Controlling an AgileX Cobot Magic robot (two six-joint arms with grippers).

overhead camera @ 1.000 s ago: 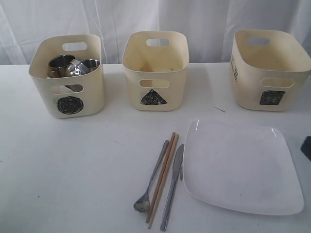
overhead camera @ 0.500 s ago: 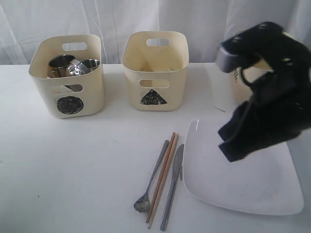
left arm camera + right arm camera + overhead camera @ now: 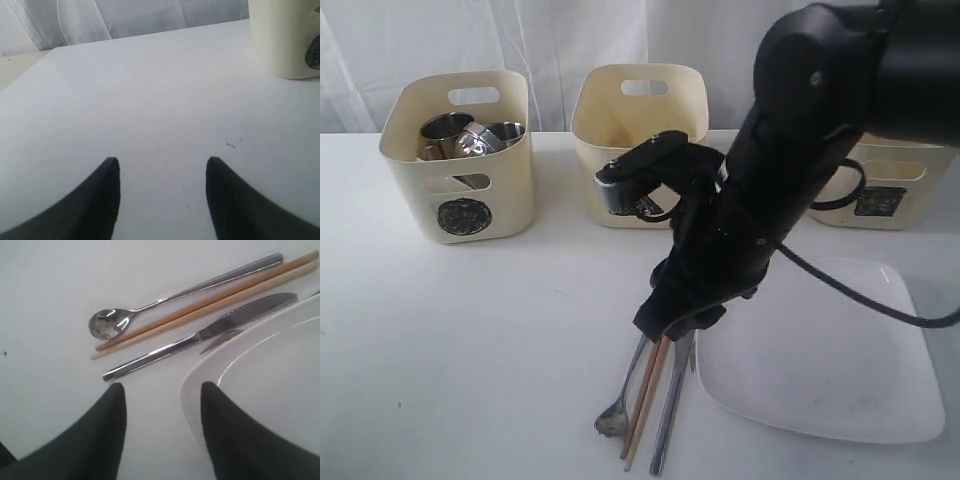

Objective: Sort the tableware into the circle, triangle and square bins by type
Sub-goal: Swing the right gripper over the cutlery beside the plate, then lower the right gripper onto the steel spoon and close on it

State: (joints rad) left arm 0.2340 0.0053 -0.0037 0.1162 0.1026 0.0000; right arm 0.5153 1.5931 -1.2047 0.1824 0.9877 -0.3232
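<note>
My right jaws hang apart above the bench (image 3: 45,285), nearest the knife (image 3: 200,335), with chopsticks (image 3: 210,302) and spoon (image 3: 107,324) just beyond and the plate (image 3: 260,370) alongside. Cutlery seems the step in hand, calling for a low, thin pinch. Only the exterior view shows the triangle bin (image 3: 620,100) behind; my left jaws, also apart, face empty table.

All three tubs are cream with black scribbles: circle bin (image 3: 410,190) left, triangle bin (image 3: 595,130) middle, square bin (image 3: 930,190) right. Shiny silver mugs (image 3: 448,128), spoon (image 3: 107,322), knife (image 3: 240,315); tan chopsticks (image 3: 210,302); white plate (image 3: 840,390), white table (image 3: 470,340), black arm (image 3: 800,130).
</note>
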